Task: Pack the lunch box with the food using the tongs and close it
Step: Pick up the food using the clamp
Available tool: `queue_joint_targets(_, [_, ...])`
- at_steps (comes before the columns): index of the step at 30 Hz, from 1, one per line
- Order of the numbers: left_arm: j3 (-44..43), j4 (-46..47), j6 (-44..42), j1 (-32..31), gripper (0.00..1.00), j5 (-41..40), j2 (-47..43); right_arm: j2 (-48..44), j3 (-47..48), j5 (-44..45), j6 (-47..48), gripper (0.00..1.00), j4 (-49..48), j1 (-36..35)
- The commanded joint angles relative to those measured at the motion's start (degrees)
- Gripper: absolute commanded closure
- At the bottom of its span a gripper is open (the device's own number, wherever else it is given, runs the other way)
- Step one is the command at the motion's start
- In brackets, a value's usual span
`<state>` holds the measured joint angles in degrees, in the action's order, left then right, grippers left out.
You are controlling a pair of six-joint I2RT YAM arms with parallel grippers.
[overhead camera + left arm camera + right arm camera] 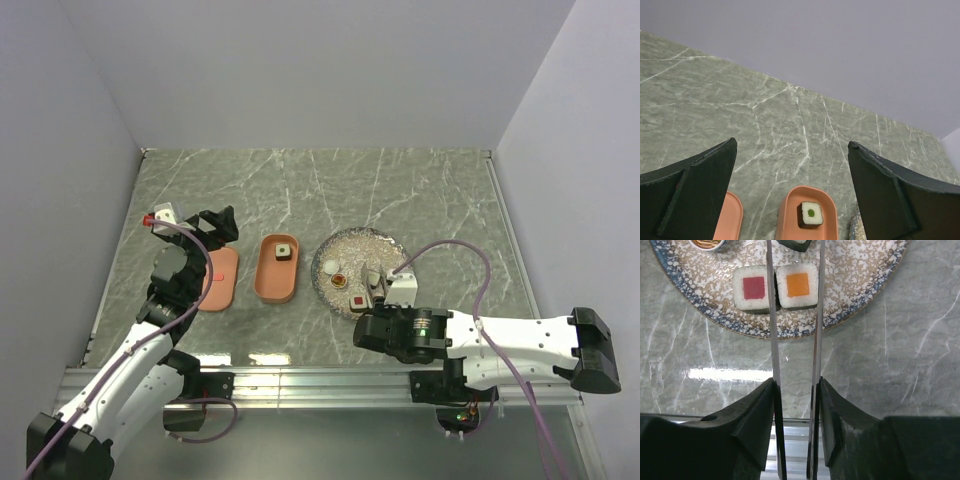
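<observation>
Reaching over the orange-centred sushi piece [797, 285] with the tongs [772, 315], one arm each side of the piece beyond it; left arm above the seam against the red-centred piece [754, 287]. Orange and red pieces side by side at the near edge of the plate [865, 295].

Right gripper [795, 390] about half closed, clamped on the tongs' two arms. Firm bite on the piece: cannot tell.

Left gripper [792, 145] spread wide, holding nothing, hanging over the table's left side by the lid [220, 280].

Lunch box [275, 288] mid-table, just left of the plate, with one green-centred piece [811, 213] at its far end.

To do well:
- Squeeze slowly until both arms press the dark sides.
- Avoid dragging the orange neighbour along.
- Lift straight up before swinging left.
- Set down toward the box's near end, apart from the green one.
</observation>
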<state>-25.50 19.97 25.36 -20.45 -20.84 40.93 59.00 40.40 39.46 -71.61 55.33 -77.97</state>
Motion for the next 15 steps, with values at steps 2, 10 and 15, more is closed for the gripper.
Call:
queue_joint_targets(2, [0.01,0.69,0.56,0.23,0.01,0.36,-1.46,0.59,0.47,1.05,0.6,0.58,-2.16,0.72])
queue_joint_targets(10, [-0.17,0.6,0.47,0.23,0.01,0.36,-1.11,2.69,3.63,2.11,8.94,0.6,-6.28,4.75])
queue_joint_targets(15, [-0.08,0.69,0.47,0.23,0.01,0.28,-1.11,3.66,5.91,2.46,17.36,0.61,-10.84,8.97])
